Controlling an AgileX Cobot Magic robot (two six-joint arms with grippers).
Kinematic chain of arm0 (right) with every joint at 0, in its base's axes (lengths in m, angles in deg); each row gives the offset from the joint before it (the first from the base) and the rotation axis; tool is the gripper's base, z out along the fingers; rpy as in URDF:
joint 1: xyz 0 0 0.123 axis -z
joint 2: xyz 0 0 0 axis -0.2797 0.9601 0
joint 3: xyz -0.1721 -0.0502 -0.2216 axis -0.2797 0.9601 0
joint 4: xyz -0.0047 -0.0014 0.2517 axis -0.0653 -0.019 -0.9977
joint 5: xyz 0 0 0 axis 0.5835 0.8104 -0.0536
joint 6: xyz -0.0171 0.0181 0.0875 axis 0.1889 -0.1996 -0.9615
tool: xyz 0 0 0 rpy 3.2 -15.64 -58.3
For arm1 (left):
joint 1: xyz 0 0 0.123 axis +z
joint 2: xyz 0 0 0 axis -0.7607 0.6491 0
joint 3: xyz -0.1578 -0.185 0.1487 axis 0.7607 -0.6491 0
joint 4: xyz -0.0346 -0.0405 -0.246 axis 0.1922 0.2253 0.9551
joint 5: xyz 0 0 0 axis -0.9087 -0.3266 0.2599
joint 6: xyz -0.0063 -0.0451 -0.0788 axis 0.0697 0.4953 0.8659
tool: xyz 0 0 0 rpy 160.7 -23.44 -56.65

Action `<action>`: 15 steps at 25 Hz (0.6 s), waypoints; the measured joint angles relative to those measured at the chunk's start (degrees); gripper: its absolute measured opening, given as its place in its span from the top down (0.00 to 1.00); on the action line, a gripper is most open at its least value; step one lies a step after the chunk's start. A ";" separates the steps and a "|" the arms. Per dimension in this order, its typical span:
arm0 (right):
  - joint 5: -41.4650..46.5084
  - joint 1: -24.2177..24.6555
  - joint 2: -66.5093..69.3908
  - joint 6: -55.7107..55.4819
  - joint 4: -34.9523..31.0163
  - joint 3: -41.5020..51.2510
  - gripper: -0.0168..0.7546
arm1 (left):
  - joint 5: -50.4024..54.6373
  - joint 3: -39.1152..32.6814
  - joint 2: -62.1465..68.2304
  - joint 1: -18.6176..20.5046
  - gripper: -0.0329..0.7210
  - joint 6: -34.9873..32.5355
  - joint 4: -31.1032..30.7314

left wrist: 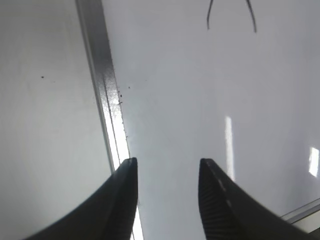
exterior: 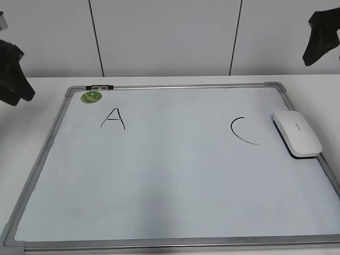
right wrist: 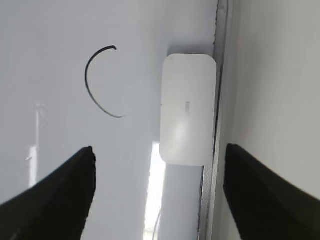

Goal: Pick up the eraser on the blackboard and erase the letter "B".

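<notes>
White counter (exterior: 48, 85) under everything; pale wall panels (exterior: 164, 37) behind, split by dark vertical seams. Black "A" (exterior: 113, 118) at left, black "C" (exterior: 241, 130) at right.

Whiteboard (exterior: 175, 212): one, filling the middle of the frame.
Eraser (exterior: 297, 132): one, at the right edge.
Written letters: two, "A" (exterior: 113, 118) upper left, "C" (exterior: 242, 130) right of centre.
Green sticker (exterior: 91, 96): one, upper left.
Grippers: two, left gripper (left wrist: 167, 200), right gripper (right wrist: 160, 200).

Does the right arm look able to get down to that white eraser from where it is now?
Probably yes. The right tool hangs open above the eraser, which lies alone at the whiteboard's right edge with nothing over it.
</notes>
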 joint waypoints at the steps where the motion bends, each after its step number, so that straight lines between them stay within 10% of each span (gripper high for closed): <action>1: 0.03 0.00 -2.36 0.00 -0.26 0.85 0.21 | 0.00 0.00 -1.59 0.00 0.56 0.22 0.28; 15: 1.21 0.00 -35.58 0.66 1.81 22.90 0.21 | 1.61 -4.35 -30.56 -7.95 0.56 6.74 -6.19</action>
